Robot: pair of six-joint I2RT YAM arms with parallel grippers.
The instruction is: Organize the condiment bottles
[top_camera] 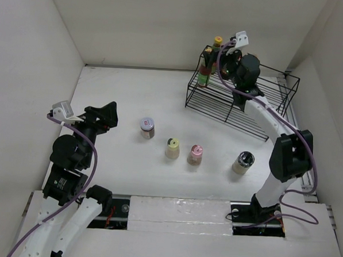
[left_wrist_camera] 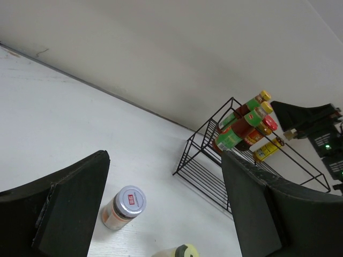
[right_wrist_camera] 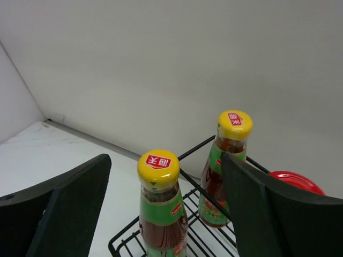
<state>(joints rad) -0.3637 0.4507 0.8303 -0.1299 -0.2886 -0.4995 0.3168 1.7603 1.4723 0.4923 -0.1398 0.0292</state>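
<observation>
1. The right gripper [right_wrist_camera: 166,160] hangs over the left end of the black wire rack [top_camera: 210,104], in the far right corner of the counter [top_camera: 133,92]. Its jaws are wide apart and hold nothing.
2. Below and between those jaws stands the nearer yellow-capped sauce bottle [right_wrist_camera: 159,214], upright on the rack. The second yellow-capped sauce bottle [right_wrist_camera: 225,160] stands behind it, close to the right jaw. The red lid of the dark jar [right_wrist_camera: 297,182] shows just past that jaw.
3. I judge this arm's job here is to make another grasp at the rack. I would go in straight, because a sideways swing could clip the tall slim bottles and tip them.
4. Four containers stand in a loose row mid-counter. From left to right they are the silver-lidded jar [top_camera: 147,127], the cream shaker [top_camera: 172,148], the pink-capped shaker [top_camera: 195,155] and the dark-topped shaker [top_camera: 243,162].
5. The left gripper [left_wrist_camera: 166,160] sits near the left edge of the counter, jaws apart and empty. In its wrist view the silver-lidded jar is framed between them but lies ahead of the tips, untouched.
6. For that pick I would go in low and level, then close on the glass body below the lid. The cream shaker stands nearby, so I would keep the jaws off it.
</observation>
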